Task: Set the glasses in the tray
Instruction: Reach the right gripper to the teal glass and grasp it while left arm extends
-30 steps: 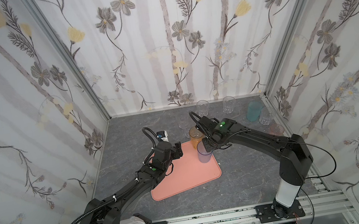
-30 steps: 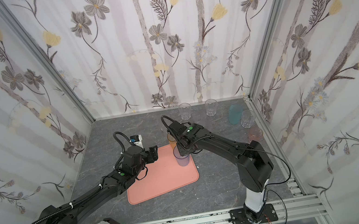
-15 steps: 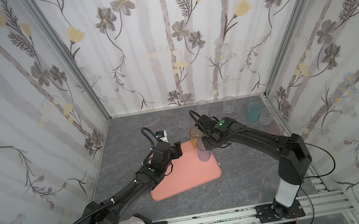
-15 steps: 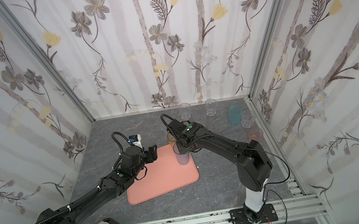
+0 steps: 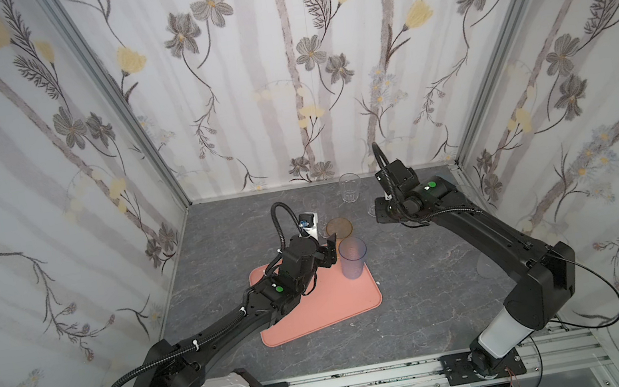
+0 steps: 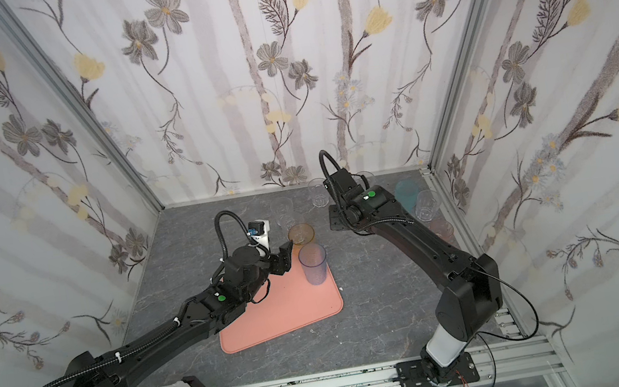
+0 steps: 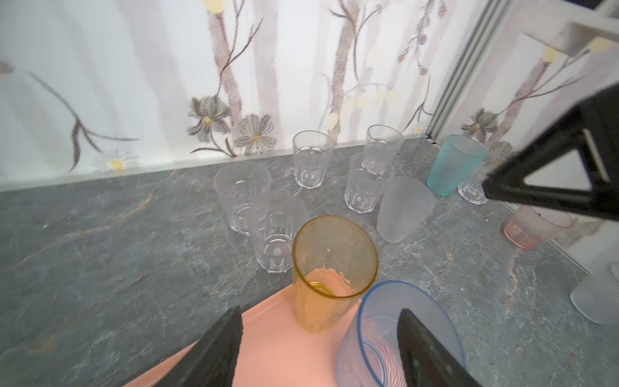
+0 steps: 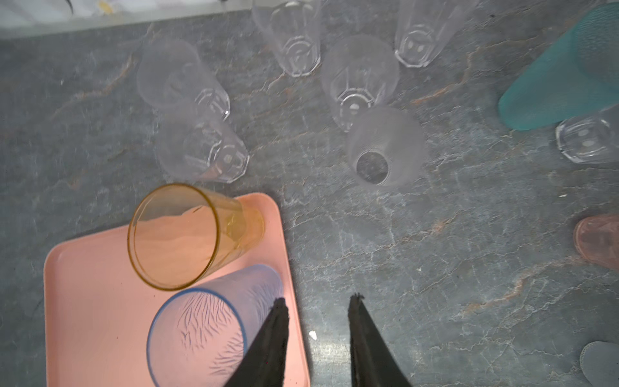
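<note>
Since a second ago my right gripper (image 8: 318, 300) has let go of the blue-purple glass (image 5: 353, 258) and pulled away from the tray (image 5: 329, 305) toward the counter's far right. Its jaws now stand apart with nothing between them. In the right wrist view they hang over bare counter (image 8: 435, 268) just off the tray's right edge.

That blue-purple glass stands upright on the tray by its right edge, close to the far right corner. The amber glass (image 5: 339, 227) stands upright just beyond it, right in that corner. The two sit just beside each other, and I cannot tell whether they touch.

My left gripper (image 5: 329, 252) has moved right and a little away, toward the glasses. It hovers over the tray's far edge with its jaws wide apart and empty. One finger sits just beside the blue-purple glass, and I cannot tell if it is in contact.

Everything else is off the tray, on the counter:
- Two clear tumblers (image 7: 311, 157) (image 7: 382, 147) stand along the back edge.
- Three more clear tumblers (image 7: 243, 194) (image 7: 278, 234) (image 7: 366, 184) stand between those and the tray's far corner.
- A frosted glass (image 7: 403, 211) stands near that group.
- The teal glass (image 7: 455, 164) is in the far right corner of the counter, with another clear tumbler (image 7: 472, 191) just beside it.
- A short pink glass (image 7: 536, 228) stands along the right edge.
- A second frosted glass (image 7: 596, 295) stands nearer along that same edge.
</note>
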